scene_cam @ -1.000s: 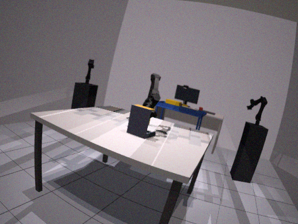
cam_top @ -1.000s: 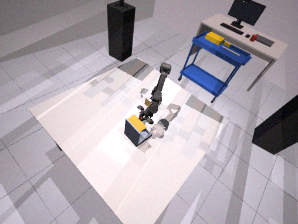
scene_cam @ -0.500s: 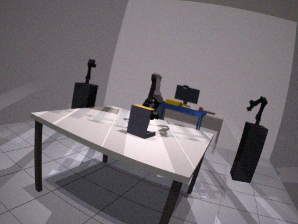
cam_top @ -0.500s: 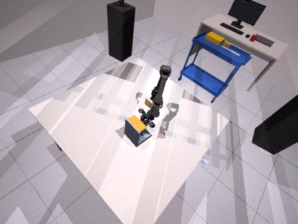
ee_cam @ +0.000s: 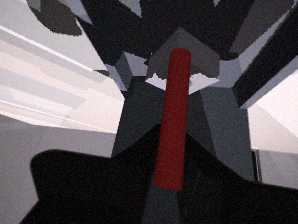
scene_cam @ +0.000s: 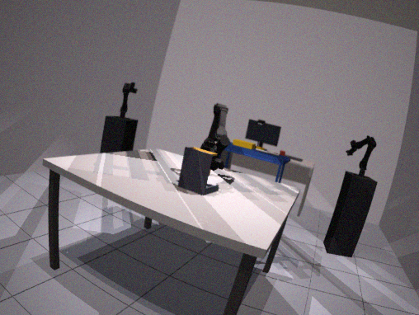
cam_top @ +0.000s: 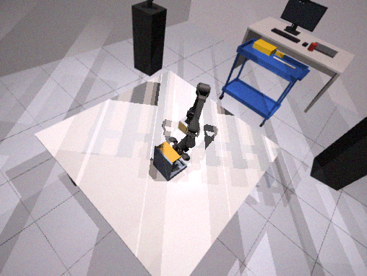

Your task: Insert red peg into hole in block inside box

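Note:
My gripper is shut on the red peg, whose far end sticks out beyond the fingers. The gripper is at the open front of the dark grey box. The orange roof is at the top of the box. In the wrist view, grey box surfaces lie behind the peg, and its far end overlaps a darker angular shape that may be the block. The hole does not show. The peg is hidden in the top and exterior views.
A tan block-like piece is by the arm's base on the white table. The arm rises behind the gripper. A blue cart, a desk and black pedestals stand beyond the table.

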Robot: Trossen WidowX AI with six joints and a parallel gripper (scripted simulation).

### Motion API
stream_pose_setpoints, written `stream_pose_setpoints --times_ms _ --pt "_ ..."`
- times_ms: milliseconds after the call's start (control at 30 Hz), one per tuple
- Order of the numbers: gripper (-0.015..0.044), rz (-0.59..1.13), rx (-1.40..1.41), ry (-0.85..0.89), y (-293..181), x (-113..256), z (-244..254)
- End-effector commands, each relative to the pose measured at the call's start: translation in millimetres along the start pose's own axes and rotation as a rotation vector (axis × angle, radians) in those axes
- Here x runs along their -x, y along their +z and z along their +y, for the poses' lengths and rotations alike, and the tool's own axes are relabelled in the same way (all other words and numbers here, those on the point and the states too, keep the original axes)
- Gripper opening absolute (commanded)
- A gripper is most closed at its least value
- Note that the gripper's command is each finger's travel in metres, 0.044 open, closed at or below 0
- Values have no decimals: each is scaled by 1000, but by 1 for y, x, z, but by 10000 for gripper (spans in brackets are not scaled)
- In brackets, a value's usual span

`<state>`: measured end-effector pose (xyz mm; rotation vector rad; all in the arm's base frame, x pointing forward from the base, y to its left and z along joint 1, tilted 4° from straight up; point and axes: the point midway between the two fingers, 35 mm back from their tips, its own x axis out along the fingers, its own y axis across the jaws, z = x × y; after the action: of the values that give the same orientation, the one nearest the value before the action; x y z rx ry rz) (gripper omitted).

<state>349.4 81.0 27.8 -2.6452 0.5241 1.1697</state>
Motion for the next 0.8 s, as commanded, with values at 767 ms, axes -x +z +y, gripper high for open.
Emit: stream_pose_setpoints --times_ms 767 --pt "0 4 3 -5 -21 -20 -2"
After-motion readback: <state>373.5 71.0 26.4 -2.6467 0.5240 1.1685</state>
